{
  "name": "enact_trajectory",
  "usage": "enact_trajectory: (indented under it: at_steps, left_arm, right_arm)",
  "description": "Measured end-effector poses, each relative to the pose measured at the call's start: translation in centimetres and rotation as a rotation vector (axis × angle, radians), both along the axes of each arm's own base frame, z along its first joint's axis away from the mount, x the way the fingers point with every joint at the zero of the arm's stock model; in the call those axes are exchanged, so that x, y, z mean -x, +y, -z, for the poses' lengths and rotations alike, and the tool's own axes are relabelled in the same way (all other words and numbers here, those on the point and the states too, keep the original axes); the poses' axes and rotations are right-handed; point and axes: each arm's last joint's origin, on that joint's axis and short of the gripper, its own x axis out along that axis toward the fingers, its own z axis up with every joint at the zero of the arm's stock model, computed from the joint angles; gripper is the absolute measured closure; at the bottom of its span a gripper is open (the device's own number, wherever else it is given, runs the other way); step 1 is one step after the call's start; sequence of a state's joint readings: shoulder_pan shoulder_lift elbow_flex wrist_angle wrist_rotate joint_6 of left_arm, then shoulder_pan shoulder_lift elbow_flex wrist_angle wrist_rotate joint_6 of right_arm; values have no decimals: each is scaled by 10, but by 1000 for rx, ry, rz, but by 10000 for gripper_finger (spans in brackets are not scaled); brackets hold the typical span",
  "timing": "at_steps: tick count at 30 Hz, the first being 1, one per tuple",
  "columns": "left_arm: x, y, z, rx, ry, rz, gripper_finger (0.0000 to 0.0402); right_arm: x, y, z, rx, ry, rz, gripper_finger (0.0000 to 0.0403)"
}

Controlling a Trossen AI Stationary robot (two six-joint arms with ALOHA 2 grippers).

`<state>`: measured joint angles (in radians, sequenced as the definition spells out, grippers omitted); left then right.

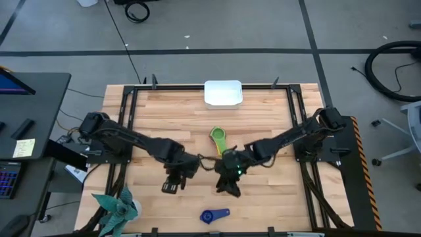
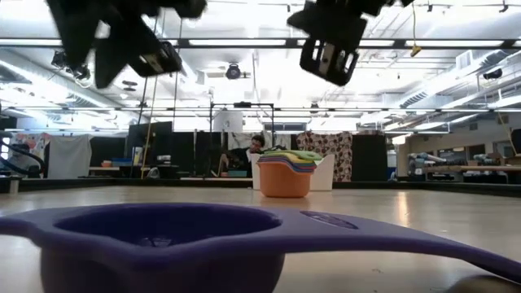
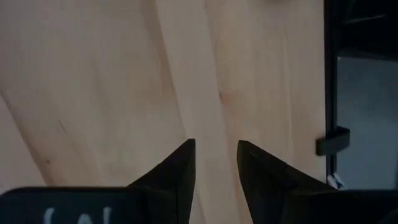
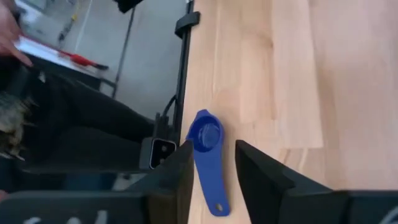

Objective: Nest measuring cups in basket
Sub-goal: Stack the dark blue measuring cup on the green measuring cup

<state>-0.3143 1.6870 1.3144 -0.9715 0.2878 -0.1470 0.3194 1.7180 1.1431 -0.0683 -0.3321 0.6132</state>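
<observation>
Fingers of the right gripper stand parted with nothing between them, hovering above the wooden table; in the right wrist view the dark blue measuring cup lies on the wood beneath the gap, near the table's front edge. From above, that cup rests alone, apart from both grippers. The left gripper hangs just beside the right one over bare wood, its fingers slightly apart and empty. Behind them, a stack of nested cups, green on top and orange at the bottom in the low view, sits mid-table. The white basket stands at the far edge, well apart from the stack. A teal artificial plant occupies the front left corner.
</observation>
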Motion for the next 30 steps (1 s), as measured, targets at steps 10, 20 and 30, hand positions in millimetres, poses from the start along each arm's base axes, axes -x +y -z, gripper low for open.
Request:
enact_trajectory:
  at_steps: [10, 20, 30]
  left_arm:
    - [19, -19, -20, -47, -36, -120, 278]
    - [20, -22, -21, -38, -22, -227, 278]
    - [20, -22, -21, -46, -21, -277, 278]
  right_arm:
    - [11, 47, 11, 196, -143, -94, 268]
    - [25, 75, 30, 336, -152, -274, 269]
    - [22, 78, 35, 458, -236, -268, 268]
